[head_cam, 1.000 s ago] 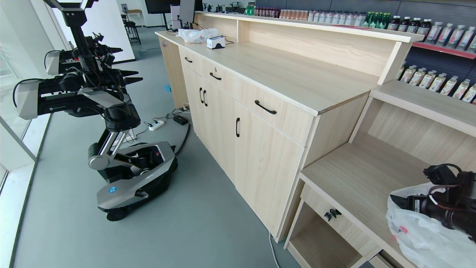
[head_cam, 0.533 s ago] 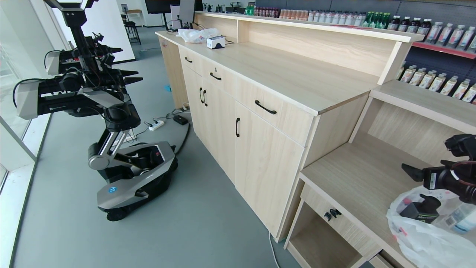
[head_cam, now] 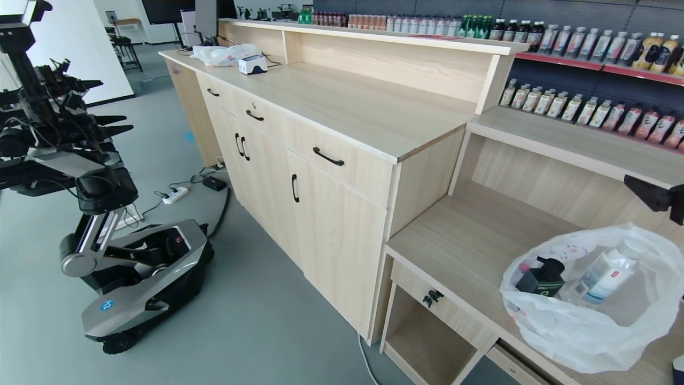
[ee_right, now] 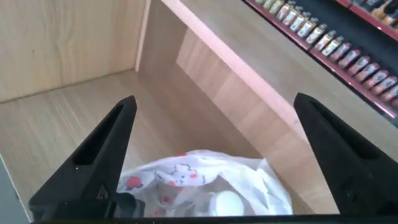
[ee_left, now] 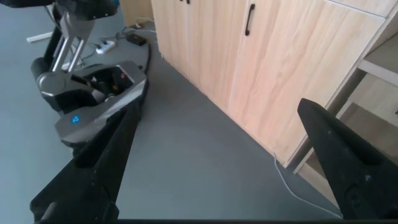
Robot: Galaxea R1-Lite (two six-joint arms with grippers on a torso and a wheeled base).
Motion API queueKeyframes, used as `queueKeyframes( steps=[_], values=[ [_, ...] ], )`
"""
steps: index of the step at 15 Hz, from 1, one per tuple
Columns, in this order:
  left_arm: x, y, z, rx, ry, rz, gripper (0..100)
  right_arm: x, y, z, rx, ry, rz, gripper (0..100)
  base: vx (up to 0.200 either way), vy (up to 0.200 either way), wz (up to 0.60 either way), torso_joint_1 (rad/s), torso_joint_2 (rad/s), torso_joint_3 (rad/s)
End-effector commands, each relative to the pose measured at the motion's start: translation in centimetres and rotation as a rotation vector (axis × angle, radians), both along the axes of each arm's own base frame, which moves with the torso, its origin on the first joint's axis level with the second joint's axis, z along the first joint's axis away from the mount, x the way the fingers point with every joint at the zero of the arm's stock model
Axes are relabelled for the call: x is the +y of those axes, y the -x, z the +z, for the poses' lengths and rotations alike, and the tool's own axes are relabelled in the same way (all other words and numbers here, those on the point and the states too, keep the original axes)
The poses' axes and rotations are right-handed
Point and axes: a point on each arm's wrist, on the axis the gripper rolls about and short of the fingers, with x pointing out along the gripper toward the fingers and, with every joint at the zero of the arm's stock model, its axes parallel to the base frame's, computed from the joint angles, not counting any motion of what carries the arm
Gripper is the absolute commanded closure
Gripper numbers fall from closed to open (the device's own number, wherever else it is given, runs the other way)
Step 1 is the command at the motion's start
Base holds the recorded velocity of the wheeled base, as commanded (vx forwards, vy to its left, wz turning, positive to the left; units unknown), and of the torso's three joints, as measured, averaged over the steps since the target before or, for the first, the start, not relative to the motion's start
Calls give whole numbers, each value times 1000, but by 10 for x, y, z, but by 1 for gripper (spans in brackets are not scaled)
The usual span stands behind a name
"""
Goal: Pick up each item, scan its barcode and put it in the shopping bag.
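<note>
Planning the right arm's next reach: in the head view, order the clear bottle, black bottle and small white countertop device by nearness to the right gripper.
From the right gripper:
1. clear bottle, right side of the shopping bag.
2. black bottle, left side of the bag.
3. small white device, far-left end of the long counter.

shopping bag (head_cam: 580,331): white, open | black bottle (head_cam: 541,279), clear bottle (head_cam: 606,271): inside

At the lower right of your head view you have a low wooden shelf (head_cam: 470,240), and the shopping bag (head_cam: 566,334) sits directly on it. Upper left, the long counter (head_cam: 363,101) carries another plastic bag (head_cam: 216,53) and a small box (head_cam: 252,64).
</note>
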Motion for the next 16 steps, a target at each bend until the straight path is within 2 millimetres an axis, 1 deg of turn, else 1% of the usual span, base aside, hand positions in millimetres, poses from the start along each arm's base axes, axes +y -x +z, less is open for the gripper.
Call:
queueKeyframes(
  steps=[1, 2, 3, 4, 6, 8, 10, 11, 12, 13, 14, 15, 16],
  values=[
    [0, 0, 0, 0, 1, 1, 0, 16, 47, 72, -144, 37, -92, 0, 0, 0, -600, -2, 2, 2],
    [0, 0, 0, 0, 1, 1, 0, 18, 61, 86, -123, -20, -171, 0, 0, 0, -600, 2, 2, 2],
    [0, 0, 0, 0, 1, 1, 0, 19, 66, 89, -105, -53, -204, 0, 0, 0, -600, 2, 12, 2],
    [0, 0, 0, 0, 1, 1, 0, 22, 76, 86, -46, -111, -298, 0, 0, 0, -600, 2, 2, 2],
    [0, 0, 0, 0, 1, 1, 0, 26, 92, 67, -3, -189, -378, 0, 0, 0, -600, 5, 5, 2],
    [0, 0, 0, 0, 1, 1, 0, 36, 118, 41, 52, -202, -381, 0, 0, 0, -600, 2, 5, 2],
    [0, 0, 0, 0, 1, 1, 0, 43, 134, 21, 85, -208, -376, 0, 0, 0, -600, 0, 0, 2],
    [0, 0, 0, 0, 1, 1, 0, 48, 146, 5, 99, -213, -382, 0, 0, 0, -600, 2, 2, 2],
    [0, 0, 0, 0, 1, 1, 0, 50, 152, -5, 111, -216, -384, 0, 0, 0, -600, -7, 7, 7],
    [0, 0, 0, 0, 1, 1, 0, 50, 152, -5, 111, -216, -384, 0, 0, 0, -600, 2, 2, 2],
    [0, 0, 0, 0, 1, 1, 0, 53, 160, -21, 123, -220, -383, 0, 0, 0, -600, -2, 2, 2],
    [0, 0, 0, 0, 1, 1, 0, 55, 165, -31, 131, -223, -386, 0, 0, 0, -600, 2, -2, 2],
    [0, 0, 0, 0, 1, 1, 0, 56, 169, -41, 146, -232, -388, 0, 0, 0, 0, 0, 0, 0]
  ],
)
